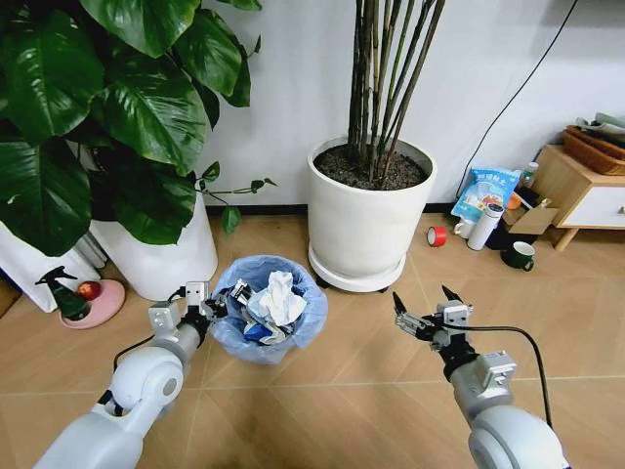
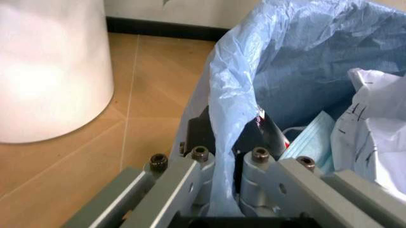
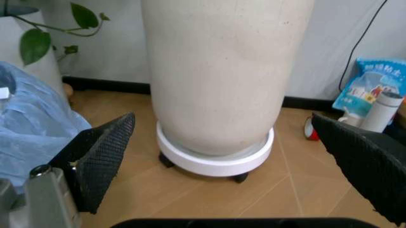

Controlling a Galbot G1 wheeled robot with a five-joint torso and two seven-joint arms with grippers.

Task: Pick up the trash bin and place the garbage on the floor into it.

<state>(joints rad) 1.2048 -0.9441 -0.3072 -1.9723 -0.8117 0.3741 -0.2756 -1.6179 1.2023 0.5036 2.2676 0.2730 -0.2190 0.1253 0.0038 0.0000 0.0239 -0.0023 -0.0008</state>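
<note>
The trash bin (image 1: pixel 269 311) stood on the herringbone wooden floor (image 1: pixel 332 391), just at seven o'clock of the large white plant pot (image 1: pixel 369 217) on its wheeled base. Its crinkly light-blue bag (image 2: pixel 298 61) ruffled over the rim, and the garbage (image 1: pixel 276 298) lay inside — crumpled white paper on top, with a pale blue face mask (image 2: pixel 311 142) beside it in the left wrist view.

The left gripper (image 1: pixel 217 308) sat at the bin's nine o'clock edge, its fingers (image 2: pixel 263 137) pinching the rim, one inside and one outside, with the bag film pressed between them.

The right gripper (image 1: pixel 427 303) hung above bare floor at the bin's three o'clock, well apart from it, its two black mesh-faced fingers (image 3: pixel 101 156) spread wide and holding nothing. Past them stood the pot, and farther off — near the wall — a red tape roll (image 1: pixel 437 235), a white bottle (image 1: pixel 483 227) and a blue packet (image 1: pixel 485 191).
</note>
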